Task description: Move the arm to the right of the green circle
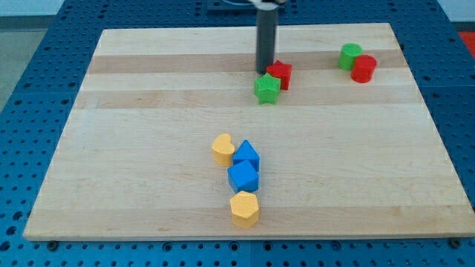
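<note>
Near the view's top of the table (148,148), my tip (265,72) sat just at the view's left of the red star (280,73) and just above the green star (267,88), close enough that I could not tell whether it touched either. There were no fingers on this rig, only the straight dark rod, so nothing was held and there was no opening to report. The green circle (350,55) lay well off toward the view's right of my tip and slightly nearer the view's top, in the table's upper right area. Taking the green circle as my landmark, the red circle (364,68) was pressed against its lower right side, which I judged to be the awkward part: the spot I needed, on the view's right of the green circle, was partly taken by that red block. The red star also stood directly between my tip and the green circle, so a straight run to the right looked likely to shove it along. Far below and to the left of the green circle sat a cluster of a yellow heart-like block (222,148), two blue blocks (244,167) and a yellow hexagon (244,208), well out of the way.
</note>
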You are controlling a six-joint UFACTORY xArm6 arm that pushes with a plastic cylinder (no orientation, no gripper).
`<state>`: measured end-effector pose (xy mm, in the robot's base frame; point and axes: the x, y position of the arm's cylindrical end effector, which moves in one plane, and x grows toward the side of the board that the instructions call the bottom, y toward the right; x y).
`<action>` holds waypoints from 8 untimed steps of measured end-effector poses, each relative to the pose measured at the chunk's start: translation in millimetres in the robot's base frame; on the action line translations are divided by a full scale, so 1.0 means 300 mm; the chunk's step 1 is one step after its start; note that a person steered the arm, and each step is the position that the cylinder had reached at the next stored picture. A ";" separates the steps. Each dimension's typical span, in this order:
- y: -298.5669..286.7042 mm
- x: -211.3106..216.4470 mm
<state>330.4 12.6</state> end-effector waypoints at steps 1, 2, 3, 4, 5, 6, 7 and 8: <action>-0.065 0.048; 0.032 -0.114; 0.184 -0.405; 0.293 -0.459; 0.658 -0.413; 0.826 -0.336; 0.826 -0.297; 0.826 -0.188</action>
<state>273.9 260.4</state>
